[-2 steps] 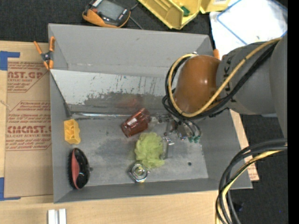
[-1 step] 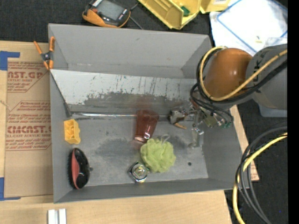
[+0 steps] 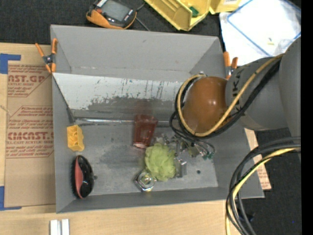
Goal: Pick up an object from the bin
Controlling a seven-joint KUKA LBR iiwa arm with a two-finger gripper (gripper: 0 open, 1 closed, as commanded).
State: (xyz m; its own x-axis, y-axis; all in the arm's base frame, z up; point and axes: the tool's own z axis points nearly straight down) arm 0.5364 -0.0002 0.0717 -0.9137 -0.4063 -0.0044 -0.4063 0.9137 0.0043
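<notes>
1. The grey sheet-metal bin (image 3: 132,53) takes up the ctr of the frame, w/ its floor in the lower half.
2. The grey robot arm (image 3: 276,99) enters from the right edge. A brown-orange domed cover (image 3: 205,104) sits at its wrist, ctr-right, w/ black and yellow cables looped round it.
3. The gripper (image 3: 182,156) hangs below the cover, low over the bin floor, right of ctr. Its state (apart or together) cannot be told, as cables and cover mask the mechanism.
4. The pale green crumpled soft lump (image 3: 160,161) lies lower ctr, directly left of the gripper. Nothing is seen clamped.
5. The red translucent plastic cup (image 3: 143,130) lies on its side at ctr, just above the lump.
6. The black oval brush w/ red face (image 3: 82,176) lies at lower left, well apart from the gripper.
7. The yellow toy block (image 3: 75,137) lies at left, above the brush.
8. The small round silver metal piece (image 3: 145,181) touches the lump's lower-left edge.
</notes>
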